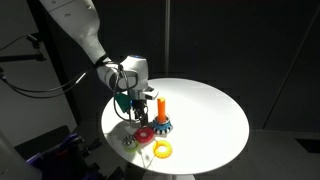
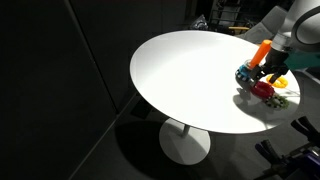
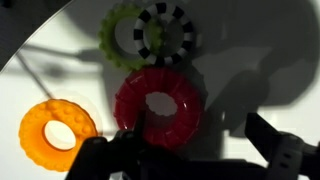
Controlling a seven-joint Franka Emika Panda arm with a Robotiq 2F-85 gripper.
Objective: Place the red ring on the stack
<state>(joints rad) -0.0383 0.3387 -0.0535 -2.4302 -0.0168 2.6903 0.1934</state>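
The red ring (image 3: 157,108) lies flat on the white table, also seen in both exterior views (image 1: 145,135) (image 2: 262,88). The stack, an orange peg (image 1: 160,108) on a blue scalloped ring (image 1: 161,125), stands just beside it, and also shows in an exterior view (image 2: 262,53). The stack is out of the wrist view. My gripper (image 3: 200,135) is open and hovers low over the red ring. Its left finger overlaps the ring's edge and its right finger is off to the side. The gripper also shows in the exterior views (image 1: 130,106) (image 2: 268,70).
A yellow ring (image 3: 57,132) (image 1: 162,150), a green ring (image 3: 122,37) (image 1: 130,142) and a black-and-white striped ring (image 3: 168,32) lie near the red ring. All sit close to the edge of the round white table (image 1: 210,110) (image 2: 180,70). The surroundings are dark.
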